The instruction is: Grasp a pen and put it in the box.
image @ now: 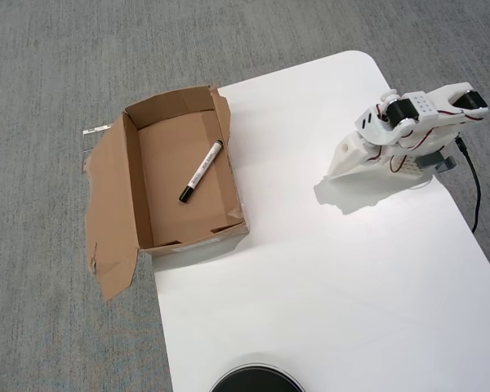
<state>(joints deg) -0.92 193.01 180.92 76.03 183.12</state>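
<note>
The slim white marker pen with a black cap lies diagonally on the floor of the shallow brown cardboard box, cap toward the lower left. The white arm's gripper (folded, jaws unreadable) sits well apart, to the right.

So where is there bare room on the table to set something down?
Most of the white table is bare: the wide stretch between the box on the left and the folded arm at the right edge. Crowded spots: the box corner holding the pen, and a dark round object at the bottom edge.
</note>
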